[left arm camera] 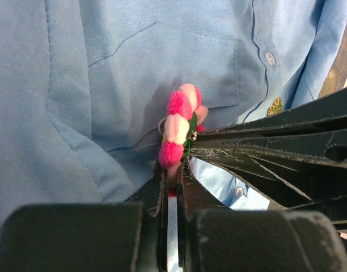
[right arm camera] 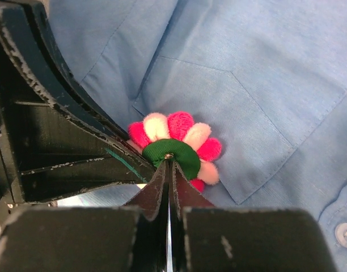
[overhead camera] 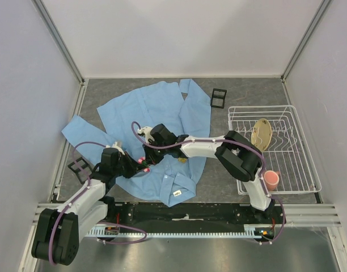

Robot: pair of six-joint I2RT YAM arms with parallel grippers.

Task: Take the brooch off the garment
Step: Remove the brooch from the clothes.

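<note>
Unpinning step: left claw (left arm camera: pixel 172 177) pinches the brooch (left arm camera: pixel 179 127) by its petals, right claw (right arm camera: pixel 169 165) its green backing, against the blue shirt (left arm camera: pixel 105 85). Next, probably: ease it free.

The left arm (overhead camera: pixel 85 195) and the right arm (overhead camera: pixel 199 148) look alike. Each has white tubes joined by fat black round parts. A thin purple cable (overhead camera: pixel 88 145) runs in loops along each arm. Each arm sits on a chunky black base (overhead camera: pixel 54 238).

The left gripper (left arm camera: pixel 172 170) has two flat black fingers (left arm camera: pixel 153 198), thin at the tips and thick at the back. The right gripper (right arm camera: pixel 169 167) is the same. Its black fingers (right arm camera: pixel 153 195) have thin ribs, pale scratches along the edges, and one small round hole (left arm camera: pixel 337 152).
</note>
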